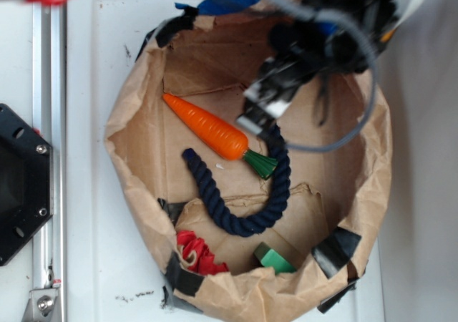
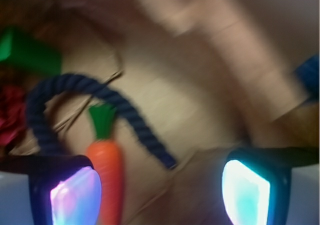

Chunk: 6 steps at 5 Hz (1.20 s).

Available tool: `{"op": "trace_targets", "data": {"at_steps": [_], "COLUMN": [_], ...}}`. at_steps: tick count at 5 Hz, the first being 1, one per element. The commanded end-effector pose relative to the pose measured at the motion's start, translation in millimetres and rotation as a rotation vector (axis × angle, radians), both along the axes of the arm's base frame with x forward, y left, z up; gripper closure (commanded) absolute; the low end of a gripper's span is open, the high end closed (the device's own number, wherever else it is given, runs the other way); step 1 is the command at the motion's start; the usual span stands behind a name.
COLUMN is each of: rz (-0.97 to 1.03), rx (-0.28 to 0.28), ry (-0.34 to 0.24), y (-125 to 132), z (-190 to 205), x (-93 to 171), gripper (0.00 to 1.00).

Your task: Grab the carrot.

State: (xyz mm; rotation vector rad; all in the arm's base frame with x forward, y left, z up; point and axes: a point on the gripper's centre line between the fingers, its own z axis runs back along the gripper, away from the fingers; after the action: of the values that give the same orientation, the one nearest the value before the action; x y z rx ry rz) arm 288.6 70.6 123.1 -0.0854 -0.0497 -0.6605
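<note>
one crumpled paper bag [image 1: 136,186], rolled down and patched with black tape, fills most of the white table [image 1: 86,215] in the exterior view. over its upper right part hangs the gripper [image 1: 261,107], its jaws spread apart with nothing between them; the wrist view shows the two pads [image 2: 75,197] well apart over the carrot, the rope and brown paper. a navy rope [image 1: 247,218] curves in a u across the bag floor. the carrot [image 1: 207,127] lies slanted inside that curve, tip toward the upper left, green top touching the rope, just left of the gripper. a red bundle [image 1: 197,254] and a green block [image 1: 273,259] sit near the lower wall.
</note>
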Motion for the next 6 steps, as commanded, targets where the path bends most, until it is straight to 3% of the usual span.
{"op": "trace_targets", "data": {"at_steps": [1,2,5,6], "rz": [-0.096,-0.166,-0.273,-0.250], "rx": [0.033,0.034,-0.014,-0.043], "ry": [-0.017,-0.002,-0.042,-0.092], "y": [-23,-31,-40,-34], "z": [9,-2,-40,-61], "x": [-18,-25,-29,-20], "gripper": [0.00,0.00,0.00,0.00]}}
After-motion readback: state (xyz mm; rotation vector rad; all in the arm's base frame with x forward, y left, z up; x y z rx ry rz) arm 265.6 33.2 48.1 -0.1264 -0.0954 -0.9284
